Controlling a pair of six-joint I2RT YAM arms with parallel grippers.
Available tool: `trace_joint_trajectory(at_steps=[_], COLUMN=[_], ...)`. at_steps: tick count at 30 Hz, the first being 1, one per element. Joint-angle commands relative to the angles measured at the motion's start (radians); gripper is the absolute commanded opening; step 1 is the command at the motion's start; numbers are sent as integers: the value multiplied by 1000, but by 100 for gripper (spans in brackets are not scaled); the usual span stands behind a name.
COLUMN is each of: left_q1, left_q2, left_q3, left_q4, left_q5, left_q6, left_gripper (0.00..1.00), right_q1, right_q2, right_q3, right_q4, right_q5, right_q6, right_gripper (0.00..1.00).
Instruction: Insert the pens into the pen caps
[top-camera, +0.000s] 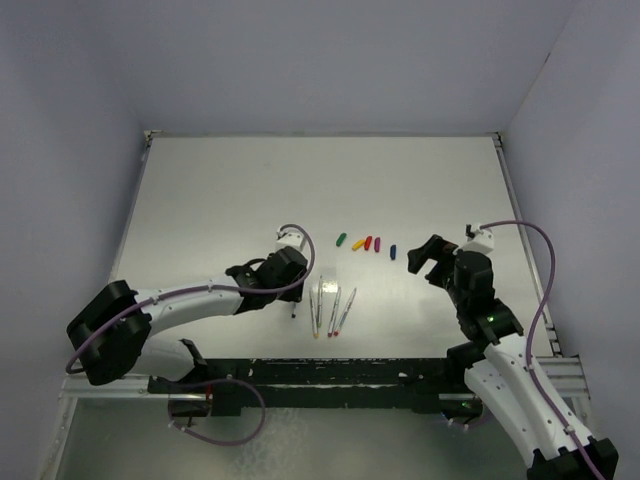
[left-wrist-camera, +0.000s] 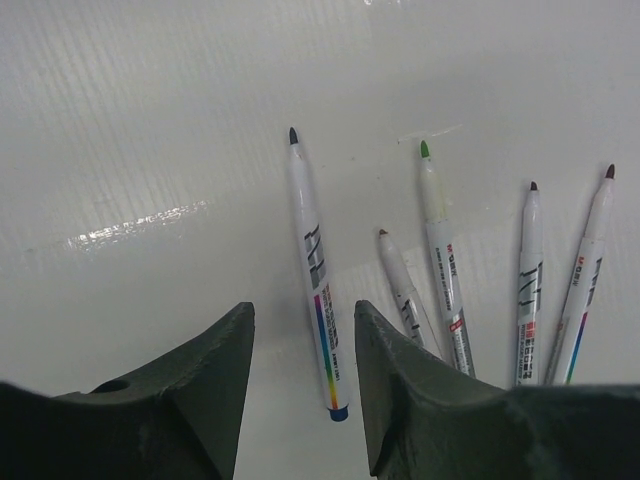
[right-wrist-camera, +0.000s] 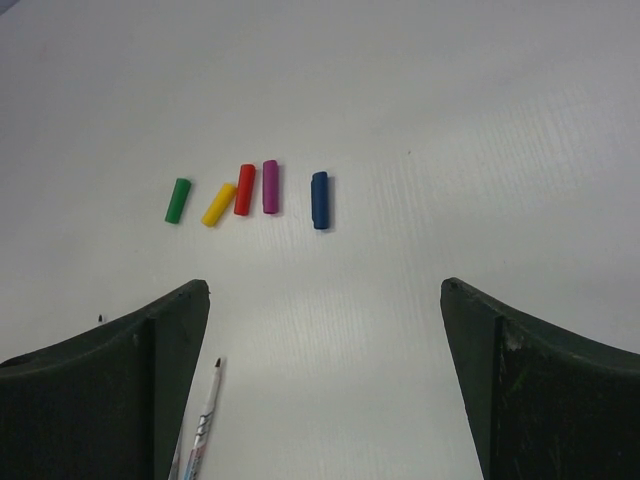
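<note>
Five pens lie side by side on the white table. In the left wrist view they are a blue-ended pen (left-wrist-camera: 316, 270), a brown-tipped pen (left-wrist-camera: 400, 285), a green-tipped pen (left-wrist-camera: 441, 250) and two more (left-wrist-camera: 527, 280) (left-wrist-camera: 586, 268). My left gripper (left-wrist-camera: 302, 310) is open, low over the table, with its jaws either side of the blue-ended pen's rear end, not touching it. Five caps lie in a row: green (right-wrist-camera: 177, 200), yellow (right-wrist-camera: 218, 204), red (right-wrist-camera: 244, 189), purple (right-wrist-camera: 270, 186), blue (right-wrist-camera: 319, 199). My right gripper (right-wrist-camera: 325, 287) is wide open and empty, short of the caps.
From above, the pens (top-camera: 330, 308) lie near the front middle of the table (top-camera: 220, 200), the caps (top-camera: 368, 243) just behind them. The left gripper (top-camera: 296, 280) is at the pens' left and the right gripper (top-camera: 425, 262) is right of the blue cap. Walls enclose the table.
</note>
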Motion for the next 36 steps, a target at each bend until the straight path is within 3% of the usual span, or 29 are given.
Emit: trace_joint_trajectory(at_steps=[1,19,30,36], left_q1=[4,3,3,6], left_q2=[46,126,149,145], left_q3=[32,44,148,159], left_q4=[32,37,-203,-250], left_q5=[18,24,33,32], left_q6=[-21,-21,-14,-8], left_gripper=[47,44,41,41], right_q1=[2,2,2,2], right_q2=[-3,-1,-10,-8], right_q3=[46,55,74,80], right_q4=[6,11,2,2], right_q5=[-6,-19,-16,-23], right_q6=[-35,-44,-45,-45], right_gripper=[100,100,100,100])
